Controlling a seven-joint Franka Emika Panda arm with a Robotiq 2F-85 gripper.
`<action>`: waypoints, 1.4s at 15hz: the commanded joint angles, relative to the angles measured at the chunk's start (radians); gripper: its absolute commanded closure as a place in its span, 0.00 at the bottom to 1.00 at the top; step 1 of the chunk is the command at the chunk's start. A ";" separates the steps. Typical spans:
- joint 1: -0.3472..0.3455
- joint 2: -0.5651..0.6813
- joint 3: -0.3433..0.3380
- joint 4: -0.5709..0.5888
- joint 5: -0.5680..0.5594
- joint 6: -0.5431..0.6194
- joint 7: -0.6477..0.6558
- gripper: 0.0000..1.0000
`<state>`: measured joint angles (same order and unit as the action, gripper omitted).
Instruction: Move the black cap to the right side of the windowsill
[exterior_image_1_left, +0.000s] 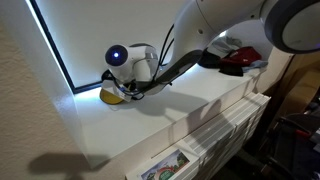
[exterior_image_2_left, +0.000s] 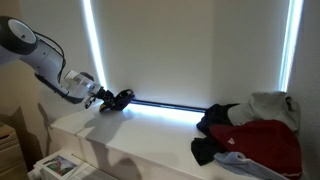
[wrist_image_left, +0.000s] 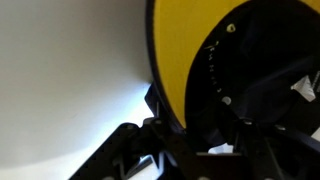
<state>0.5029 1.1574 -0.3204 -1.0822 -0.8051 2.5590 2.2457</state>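
Observation:
The black cap with its yellow brim (wrist_image_left: 185, 50) fills the wrist view, its black crown to the right. In both exterior views it sits at the far end of the white windowsill (exterior_image_2_left: 150, 135), against the window; the brim shows yellow (exterior_image_1_left: 110, 97) and the crown black (exterior_image_2_left: 122, 98). My gripper (wrist_image_left: 205, 138) is right at the cap, and its dark fingers are closing but still partly open. It also shows in both exterior views (exterior_image_1_left: 128, 88) (exterior_image_2_left: 108, 99). The cap looks slightly raised or tilted at the sill's back edge.
Crumpled red, black, grey and light blue cloths (exterior_image_2_left: 272, 105) lie piled at the opposite end of the sill; the red one also shows behind my arm (exterior_image_1_left: 236, 60). A bright window strip runs along the back. A picture or booklet (exterior_image_1_left: 165, 165) lies below the sill's front edge.

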 joint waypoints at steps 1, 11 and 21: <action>-0.007 -0.012 0.009 -0.015 0.014 -0.021 -0.008 0.76; -0.011 -0.015 0.004 -0.009 0.025 -0.084 -0.022 0.98; 0.030 -0.187 -0.172 0.074 0.046 -0.519 -0.038 0.98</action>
<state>0.5520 1.0570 -0.4877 -1.0079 -0.8026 2.1685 2.2925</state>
